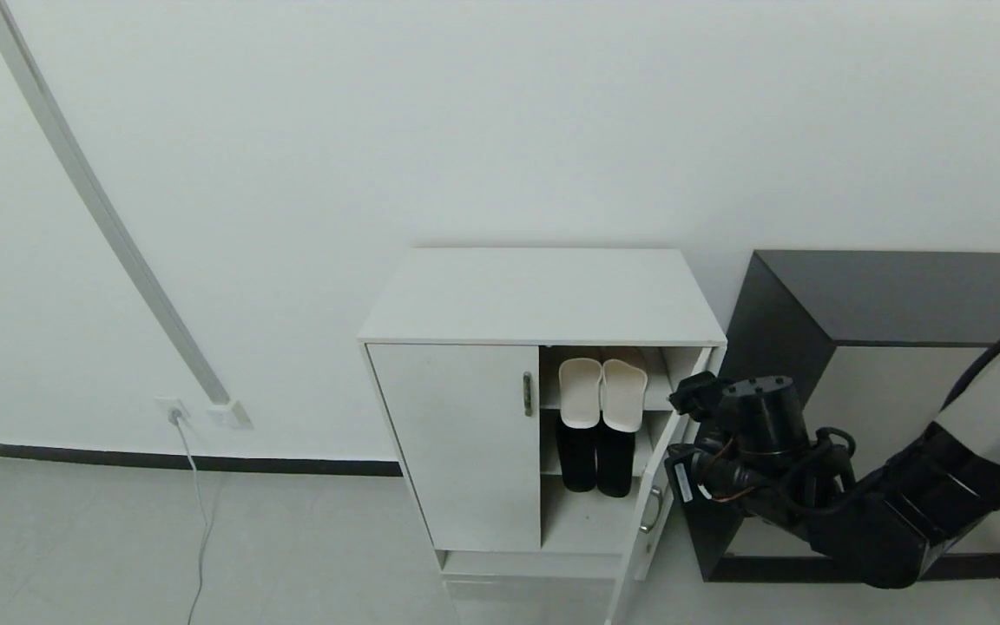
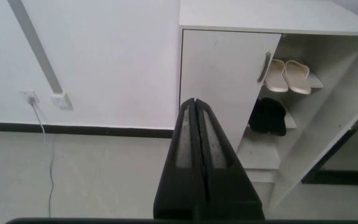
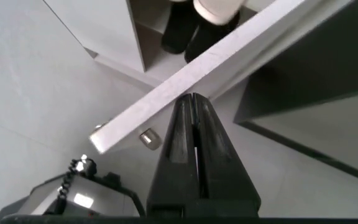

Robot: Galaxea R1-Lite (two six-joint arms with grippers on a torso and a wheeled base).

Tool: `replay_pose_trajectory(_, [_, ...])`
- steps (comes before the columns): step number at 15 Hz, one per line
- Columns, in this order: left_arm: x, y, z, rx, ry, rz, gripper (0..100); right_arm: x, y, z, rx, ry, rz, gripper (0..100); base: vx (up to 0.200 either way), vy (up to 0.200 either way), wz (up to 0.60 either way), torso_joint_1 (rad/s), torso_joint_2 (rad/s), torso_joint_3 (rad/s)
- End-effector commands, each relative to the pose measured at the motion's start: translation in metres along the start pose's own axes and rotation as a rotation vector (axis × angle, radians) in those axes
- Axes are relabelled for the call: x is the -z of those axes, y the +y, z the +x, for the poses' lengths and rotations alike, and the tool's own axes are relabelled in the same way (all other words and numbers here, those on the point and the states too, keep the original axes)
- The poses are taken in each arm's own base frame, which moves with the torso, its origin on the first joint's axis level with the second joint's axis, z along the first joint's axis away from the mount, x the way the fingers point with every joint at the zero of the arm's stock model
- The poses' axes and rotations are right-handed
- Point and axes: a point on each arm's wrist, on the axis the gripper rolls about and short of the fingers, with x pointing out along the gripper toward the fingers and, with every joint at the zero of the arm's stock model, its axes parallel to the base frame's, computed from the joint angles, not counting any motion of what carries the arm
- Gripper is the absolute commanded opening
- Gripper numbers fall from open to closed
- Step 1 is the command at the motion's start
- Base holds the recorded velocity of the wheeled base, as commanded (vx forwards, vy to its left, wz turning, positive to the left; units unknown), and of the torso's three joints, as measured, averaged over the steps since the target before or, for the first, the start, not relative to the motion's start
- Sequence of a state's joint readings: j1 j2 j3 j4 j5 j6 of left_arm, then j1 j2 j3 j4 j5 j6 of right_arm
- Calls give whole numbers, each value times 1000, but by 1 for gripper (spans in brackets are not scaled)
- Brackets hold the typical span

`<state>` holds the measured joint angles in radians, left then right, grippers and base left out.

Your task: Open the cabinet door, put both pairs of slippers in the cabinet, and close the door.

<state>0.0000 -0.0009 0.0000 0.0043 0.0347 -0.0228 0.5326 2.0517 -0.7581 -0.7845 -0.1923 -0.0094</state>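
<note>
1. The white cabinet (image 1: 543,295) stands on the floor against the wall. Its left door (image 1: 457,443) is shut and its right door (image 1: 652,486) hangs open, swung out towards the robot.
2. Upper shelf: the white slippers (image 1: 601,392) lie side by side, touching, with one end of each sticking out over the shelf's front edge.
3. Shelf below: the black slippers (image 1: 595,460) sit side by side directly under the white pair, also reaching past the shelf edge.
4. The right pincer (image 3: 195,98) has its fingers pressed together with nothing between them. Its tip lies at the thin edge of the open right door, near that door's handle (image 3: 146,138). Whether it touches the door cannot be told.
5. The left pincer (image 2: 196,106) is also closed on nothing. It is held out in front of the shut left door, well apart from the cabinet.
6. A dark cabinet (image 1: 812,304) stands just beside the white one, on its open-door side.
</note>
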Motion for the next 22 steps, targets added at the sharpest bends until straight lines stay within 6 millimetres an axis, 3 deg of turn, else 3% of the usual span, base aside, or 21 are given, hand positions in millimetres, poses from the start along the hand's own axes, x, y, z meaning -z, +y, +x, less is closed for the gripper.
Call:
replay_pose_trajectory(1, [0,0,0,-1,0,0,0,9,7,17,-10,8,1,0,0,0,0,0,0,0])
replay_pose_trajectory(7, [0,0,0,-1,1,0,0,4,19,46,-22,-54,56,0,0,0,0,0,0,0])
replay_pose_trajectory(13, [0,0,0,-1,1,0,0,-1,26,95,-14,-163,122,0,0,0,0,0,0,0])
replay_pose_trajectory(22, [0,0,0,1,1,0,0,-5,24,134,4,-259,152,0,0,0,0,0,0,0])
